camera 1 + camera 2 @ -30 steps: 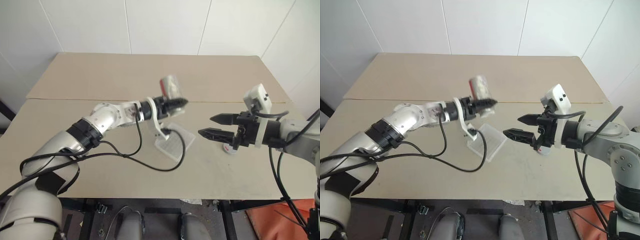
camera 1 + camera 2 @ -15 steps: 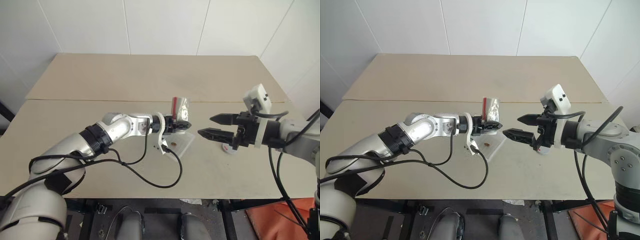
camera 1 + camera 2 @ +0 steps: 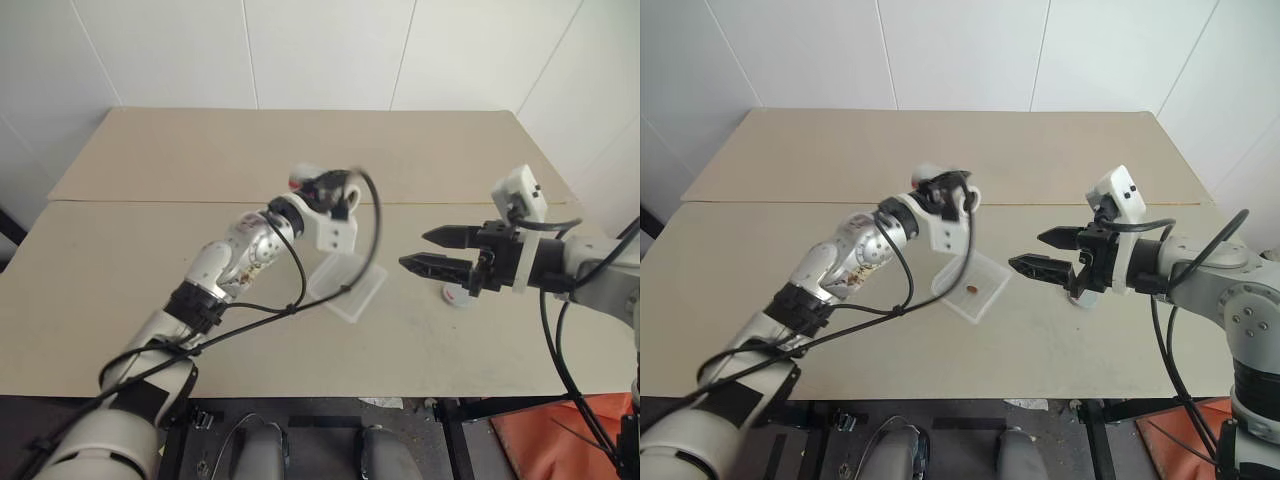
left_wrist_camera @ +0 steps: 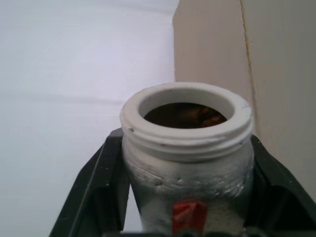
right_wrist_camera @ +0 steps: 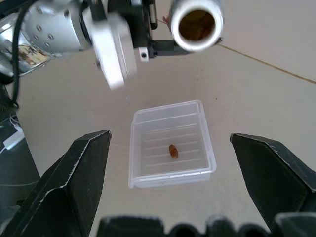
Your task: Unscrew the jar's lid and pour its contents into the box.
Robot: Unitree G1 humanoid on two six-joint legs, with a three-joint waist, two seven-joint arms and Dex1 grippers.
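The left gripper's (image 4: pixel 185 217) jaws clamped the uncapped jar (image 4: pixel 187 148); one bit lay in the box (image 5: pixel 170 148), more remained inside. Right gripper's (image 3: pixel 1035 252) jaws stood apart, empty.

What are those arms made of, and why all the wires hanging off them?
Both arms are silvery-grey metal shells with black joint bands. Loose black cables loop alongside each. Each ends in a pincer, left and right, of two pointed black fingers, with a white boxy camera mount at the wrist.
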